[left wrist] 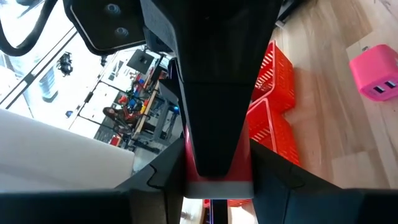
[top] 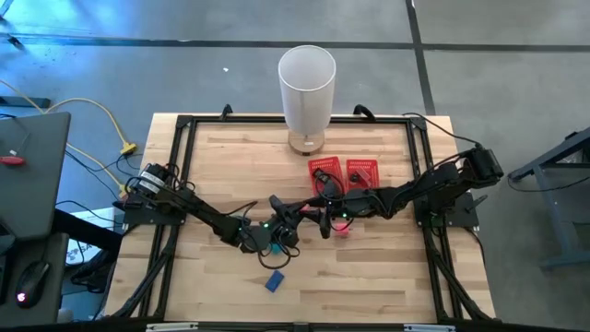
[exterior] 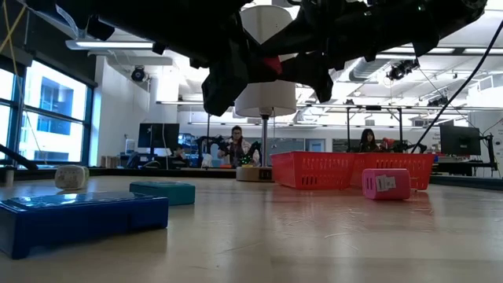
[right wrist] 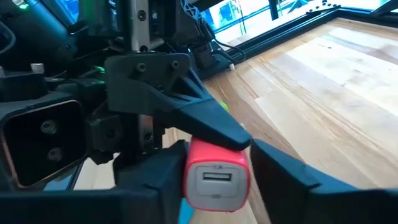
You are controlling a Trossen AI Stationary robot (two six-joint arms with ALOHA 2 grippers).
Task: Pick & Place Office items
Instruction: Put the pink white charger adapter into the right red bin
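The worktop (top: 387,267) carries the red mesh tray (top: 344,172) behind the two arms, with the tall white cylinder (top: 306,88) farther back. Both arms meet over the middle of the worktop, lifted clear of it in the low view.

The main risk appears to be a fumbled handover. The right wrist view shows a red charger block (right wrist: 214,175) sitting between the right pincer (right wrist: 217,180) fingers, which press on its sides, while a dark finger of the left pincer (top: 297,216) lies on top of it. The left wrist view shows the same red piece (left wrist: 217,177) pinched between the left arm's own fingers. If both hold on while one arm pulls away, the block could twist or slip; if both let go, it would likely drop to the worktop short of the tray.

Other office items lie below: a pink charger (exterior: 386,184) just beside the tray, a blue flat piece (exterior: 82,220) nearest the low camera, a teal piece (exterior: 163,192) behind it, and a small whitish piece (exterior: 71,176) well apart at the far side.
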